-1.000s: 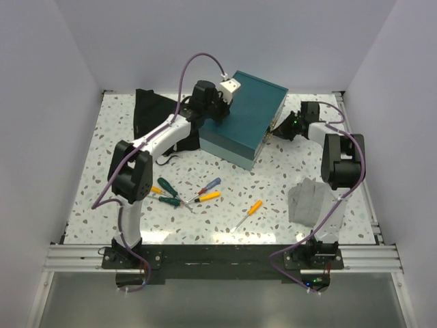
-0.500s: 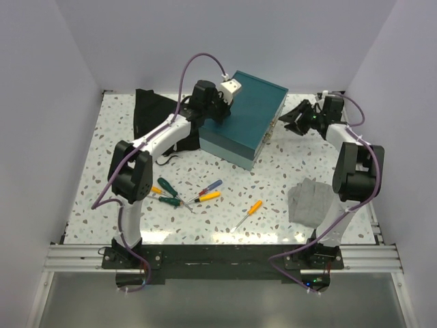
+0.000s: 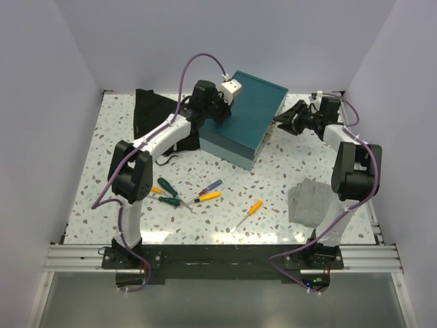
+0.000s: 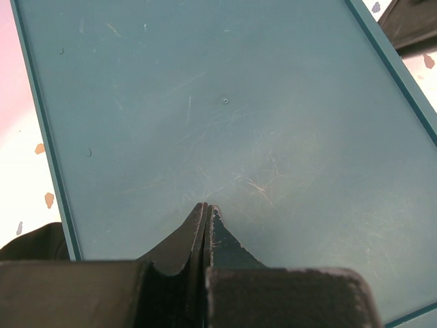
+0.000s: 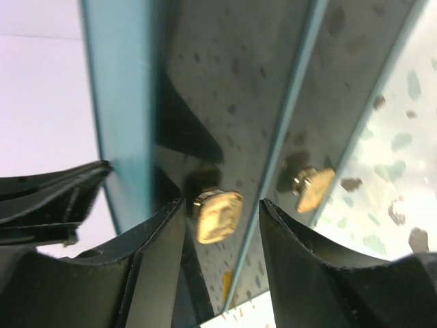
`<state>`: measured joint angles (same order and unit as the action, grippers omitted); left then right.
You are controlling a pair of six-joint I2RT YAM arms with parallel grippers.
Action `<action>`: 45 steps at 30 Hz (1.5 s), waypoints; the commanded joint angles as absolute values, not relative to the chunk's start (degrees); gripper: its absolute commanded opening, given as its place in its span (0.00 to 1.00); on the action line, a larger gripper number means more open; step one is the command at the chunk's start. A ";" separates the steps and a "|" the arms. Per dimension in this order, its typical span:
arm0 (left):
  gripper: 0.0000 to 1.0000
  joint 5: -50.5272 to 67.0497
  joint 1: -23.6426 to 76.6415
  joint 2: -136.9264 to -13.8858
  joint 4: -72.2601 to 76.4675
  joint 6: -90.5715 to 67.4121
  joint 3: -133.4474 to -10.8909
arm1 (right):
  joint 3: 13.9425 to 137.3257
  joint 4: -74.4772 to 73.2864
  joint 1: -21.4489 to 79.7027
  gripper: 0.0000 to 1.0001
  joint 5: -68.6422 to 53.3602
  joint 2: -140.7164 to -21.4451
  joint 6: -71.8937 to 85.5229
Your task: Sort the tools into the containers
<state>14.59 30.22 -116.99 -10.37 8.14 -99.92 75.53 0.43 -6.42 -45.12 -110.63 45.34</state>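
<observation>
The dark-teal case (image 3: 249, 123) stands closed at the back of the table. My left gripper (image 3: 222, 108) is shut, and its tips (image 4: 206, 206) press on the case's lid (image 4: 225, 116). At the case's right side, my right gripper (image 3: 283, 121) is open. Its fingers (image 5: 157, 260) flank one brass clasp (image 5: 217, 215), and a second clasp (image 5: 314, 188) sits to the right. Loose screwdrivers lie on the table in front: two green (image 3: 167, 186), a blue-red one (image 3: 212, 185), and orange ones (image 3: 208, 197) (image 3: 252, 208). A black fabric bag (image 3: 151, 113) lies left of the case.
A folded grey cloth (image 3: 311, 201) lies near the right arm's base. The white walls close in the table on the left, back and right. A third orange handle (image 3: 156, 190) lies beside the green screwdrivers.
My right gripper has opened and its arm has swung up and back toward the case's clasps. The left arm has stayed pressed on the lid.
</observation>
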 commanded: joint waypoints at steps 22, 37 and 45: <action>0.00 14.85 30.32 -117.86 -13.80 5.81 -100.20 | 72.34 -31.11 -15.20 0.48 -13.63 -95.81 27.52; 0.05 15.58 30.32 -118.31 -14.14 6.59 -111.06 | 75.40 -28.13 -18.63 0.48 -12.04 -87.10 27.95; 0.62 4.23 27.08 -103.20 -23.27 7.72 -100.77 | 80.60 -24.88 -18.63 0.52 -16.78 -89.47 29.27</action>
